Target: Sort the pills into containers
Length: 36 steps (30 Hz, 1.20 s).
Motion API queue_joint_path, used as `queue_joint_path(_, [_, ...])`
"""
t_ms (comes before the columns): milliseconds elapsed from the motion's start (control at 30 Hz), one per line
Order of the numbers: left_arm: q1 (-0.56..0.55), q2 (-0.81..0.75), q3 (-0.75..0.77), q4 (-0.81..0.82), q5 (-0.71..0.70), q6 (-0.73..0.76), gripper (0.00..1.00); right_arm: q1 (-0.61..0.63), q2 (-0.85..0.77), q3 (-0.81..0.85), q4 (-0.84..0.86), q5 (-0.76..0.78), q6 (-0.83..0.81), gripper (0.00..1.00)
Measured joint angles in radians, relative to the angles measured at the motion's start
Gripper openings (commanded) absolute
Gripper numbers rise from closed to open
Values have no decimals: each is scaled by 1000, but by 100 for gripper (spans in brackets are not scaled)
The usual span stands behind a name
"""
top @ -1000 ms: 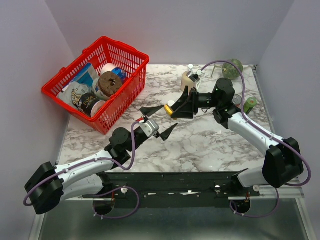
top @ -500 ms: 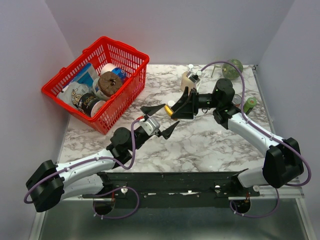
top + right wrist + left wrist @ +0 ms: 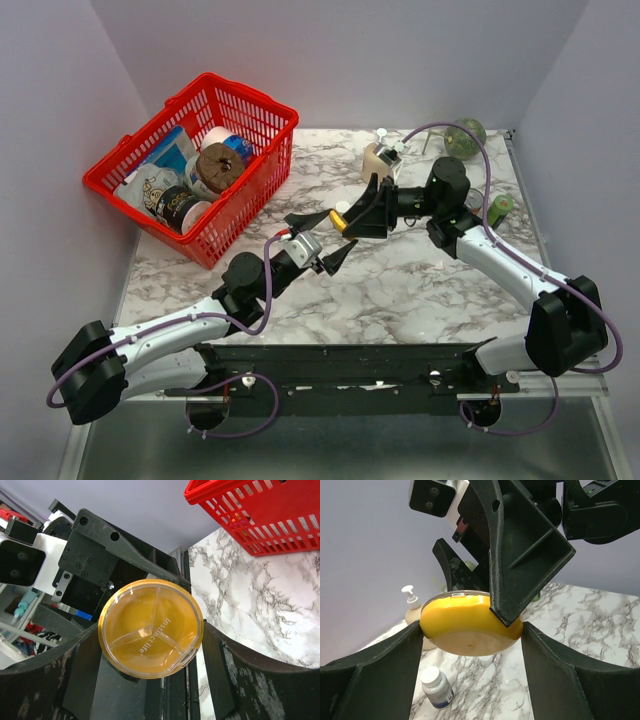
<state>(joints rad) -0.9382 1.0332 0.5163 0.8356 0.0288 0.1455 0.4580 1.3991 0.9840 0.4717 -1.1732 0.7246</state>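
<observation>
A round yellow dish [image 3: 150, 628] with a clear lid split into three parts hangs above the table, and my right gripper [image 3: 151, 645] is shut on its rim. My left gripper [image 3: 471, 635] reaches up from below. Its two fingers press the dish [image 3: 470, 630] on the left and right sides. In the top view both grippers, left [image 3: 325, 237] and right [image 3: 362, 213], meet at the dish [image 3: 340, 224] over the middle of the table. A small white pill bottle [image 3: 436, 686] with a dark label stands on the marble beneath. No loose pills show in any view.
A red basket [image 3: 200, 165] full of groceries sits at the back left. A beige pump bottle [image 3: 378, 157] stands behind the grippers, also in the left wrist view [image 3: 412, 611]. Green items [image 3: 465, 135] lie at the back right corner, and a small green one [image 3: 500, 207] near the right edge.
My left gripper has risen toward the dish and its jaws have narrowed onto its sides. The right arm and the dish have stayed put.
</observation>
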Motion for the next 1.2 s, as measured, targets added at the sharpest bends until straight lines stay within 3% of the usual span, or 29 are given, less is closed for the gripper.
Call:
queue_joint_path(200, [0,-14,9,-60,8,15,21,0,-4,0,-51,1,-59,79])
queue_joint_path(467, [0,-35,11,-135,27,68,20,0,-12,14,-161,6,-170,94])
queue_joint_path(500, [0,-36,11,-141,28,75,20,0,-12,20,-177,8,-182,100])
queue_joint_path(767, [0,-60,11,-196,39,117,18,0,-12,66,-266,25,-247,100])
queue_joint_path(1200, [0,-68,13,-264,58,159,15,0,-12,121,-341,41,-220,97])
